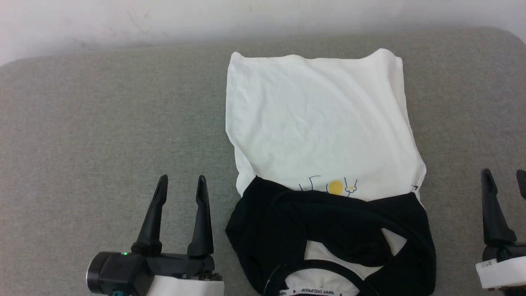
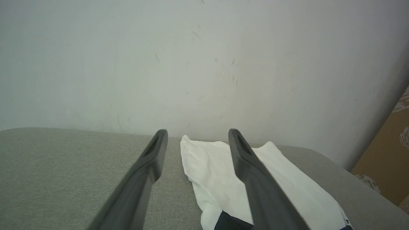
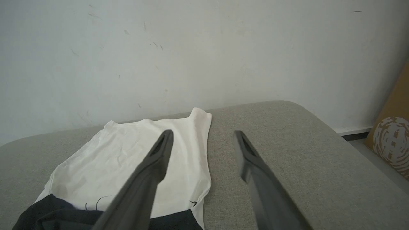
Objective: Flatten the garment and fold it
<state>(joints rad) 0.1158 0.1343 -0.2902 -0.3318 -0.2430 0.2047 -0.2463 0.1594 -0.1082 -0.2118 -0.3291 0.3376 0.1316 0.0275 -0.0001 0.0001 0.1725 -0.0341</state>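
Closest to the lens, lower left in the head view, is the left pincer [image 1: 182,179]: two long dark fingers spread wide with nothing between them, sitting just left of the shirt without touching it.

Biggest thing going is the grey woven-fabric cushion [image 1: 102,123] with rounded corners, which runs back to a scuffed white wall [image 1: 164,20]. Right of centre on it lies the white long-sleeved shirt with black raglan sleeves [image 1: 320,123], collar end toward the robot and hem toward the wall. The body is spread pretty flat, just light wrinkles.

Both black sleeves [image 1: 328,222] are thrown across the chest, bunched and overlapping, so it's kinda messy down there.

Off the shirt's other side, at the lower right edge, the right pincer [image 1: 504,172] is spread wide too, empty and clear of the cloth.

Brown cardboard with a pale swirly pattern [image 3: 391,140] stands past the cushion's corner.

Peeking out just above the sleeves is the small yellow-and-blue cartoon print [image 1: 335,187], partly covered.
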